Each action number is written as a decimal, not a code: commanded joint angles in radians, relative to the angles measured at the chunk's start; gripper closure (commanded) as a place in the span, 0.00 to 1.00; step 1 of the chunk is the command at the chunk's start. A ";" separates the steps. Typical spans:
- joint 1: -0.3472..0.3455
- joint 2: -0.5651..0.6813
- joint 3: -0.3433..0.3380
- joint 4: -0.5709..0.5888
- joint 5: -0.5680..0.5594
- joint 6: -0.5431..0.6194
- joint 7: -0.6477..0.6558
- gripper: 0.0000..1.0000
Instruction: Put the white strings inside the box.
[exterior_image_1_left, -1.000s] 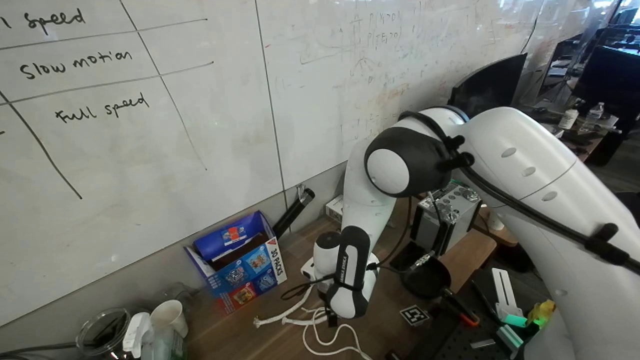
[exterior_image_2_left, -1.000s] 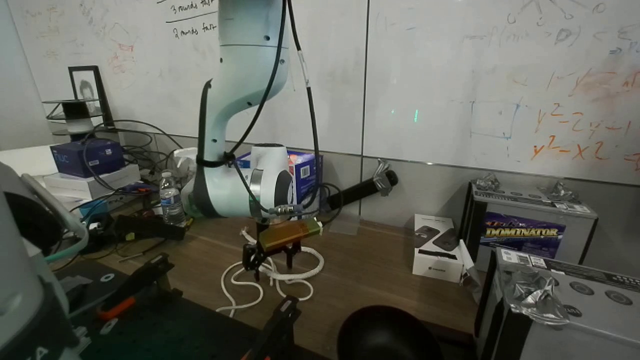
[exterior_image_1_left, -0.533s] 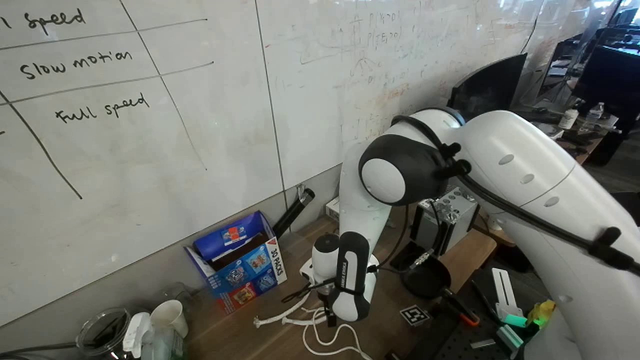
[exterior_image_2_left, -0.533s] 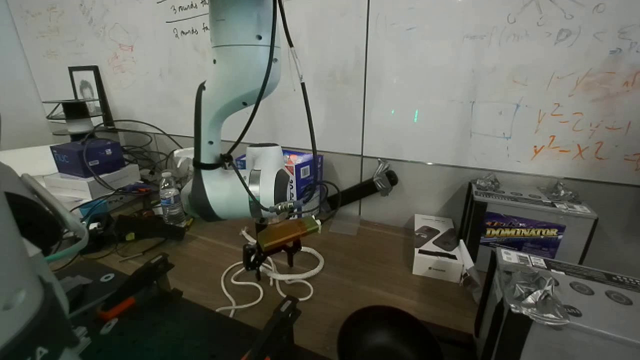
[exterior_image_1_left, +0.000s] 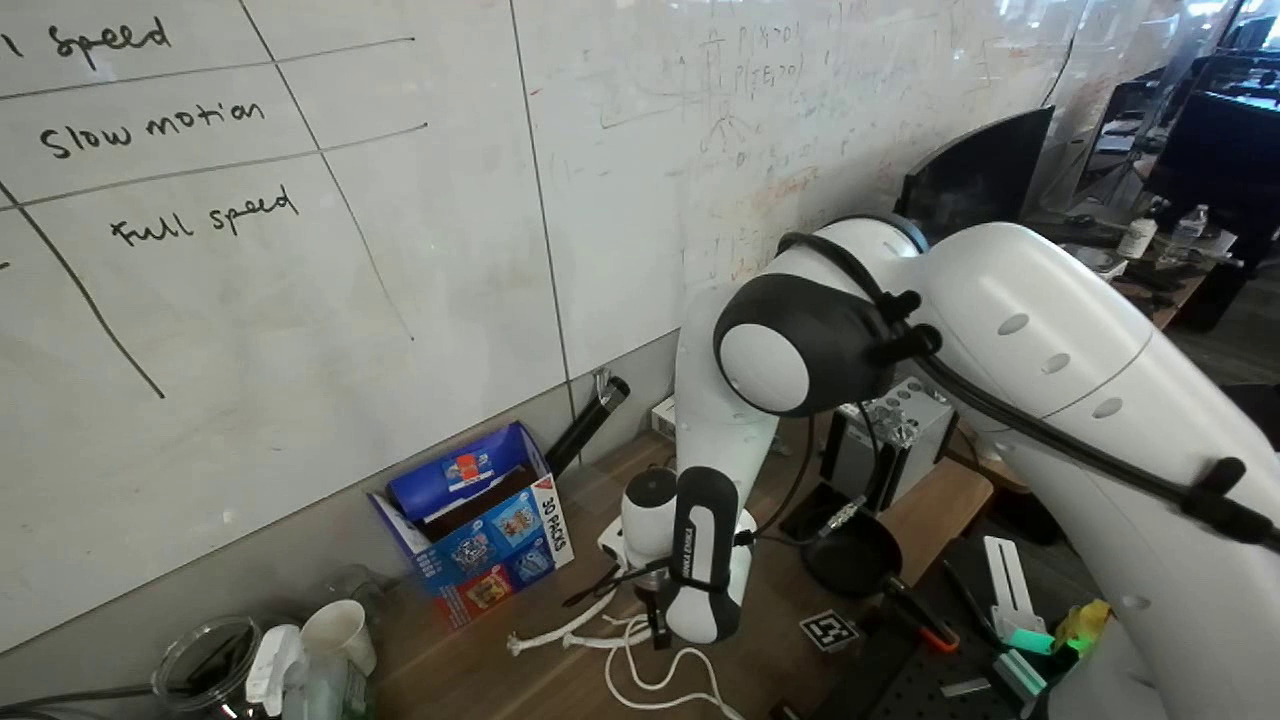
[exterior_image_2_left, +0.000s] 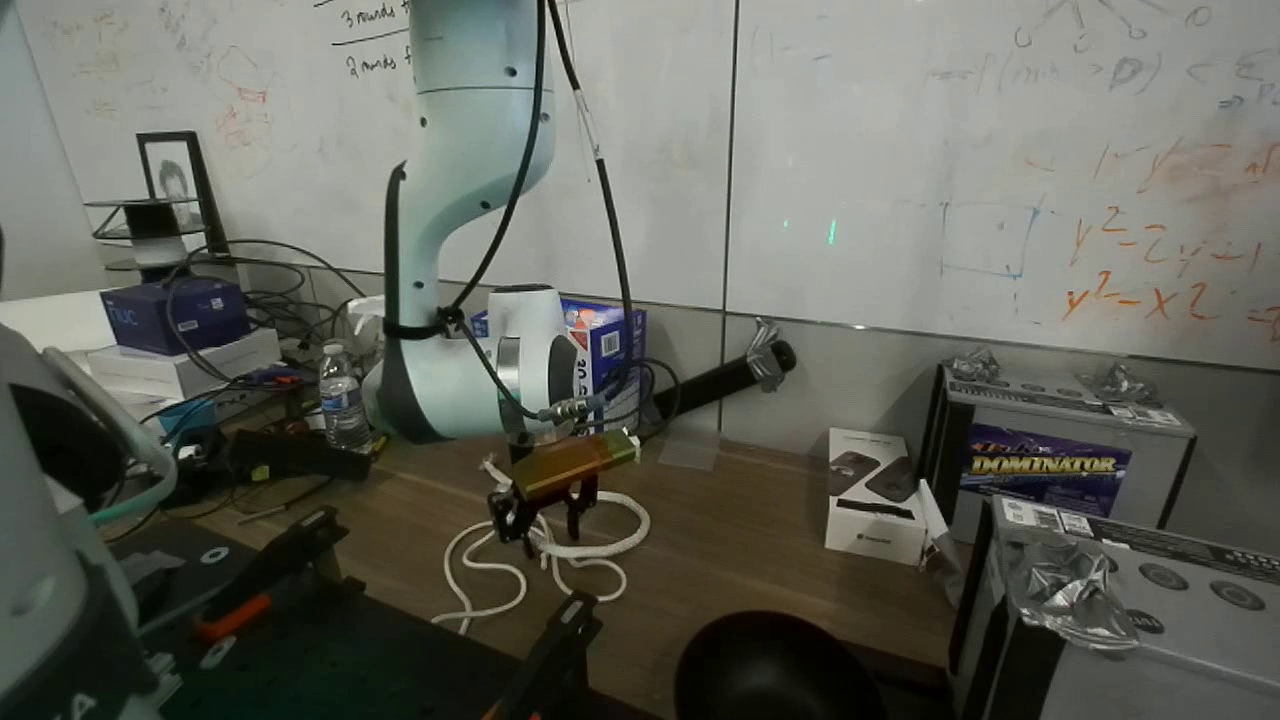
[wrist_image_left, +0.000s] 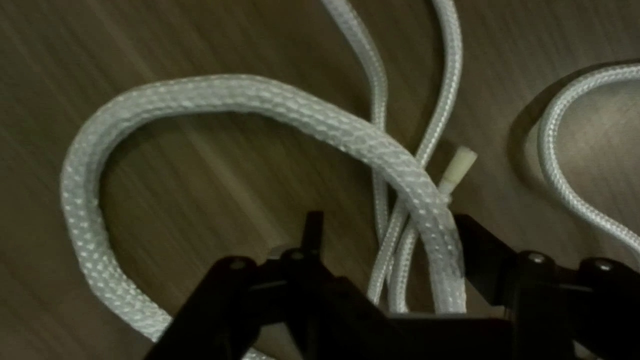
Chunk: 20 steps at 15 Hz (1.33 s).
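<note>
Here, the white strings (exterior_image_2_left: 590, 552) lie in loose curls on the desk (exterior_image_2_left: 700, 530), 1 thick braided strand (wrist_image_left: 310, 112) and thinner cords (wrist_image_left: 452, 65) passing between the fingers (wrist_image_left: 482, 257), parted and gripping nothing; the strands run crosswise to the closing line, so a squeeze should pinch them. Nearby stands the rectangular blue cardboard box (exterior_image_1_left: 500, 530), top agape.

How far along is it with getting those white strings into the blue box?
Looks done: the gripper is at the white strings, some running between its jaws. In hand: probably the grasp; the jaws stand apart and nothing looks held yet. Left: gripping, lifting and dropping them in; the strings lie on the table, and none shows inside the open blue box.
</note>
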 joint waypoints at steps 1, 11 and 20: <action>0.025 -0.004 -0.026 -0.004 -0.025 0.019 0.040 0.66; 0.075 -0.058 -0.035 -0.006 0.002 -0.068 0.119 0.97; 0.130 -0.325 0.004 -0.078 0.022 -0.186 0.289 0.97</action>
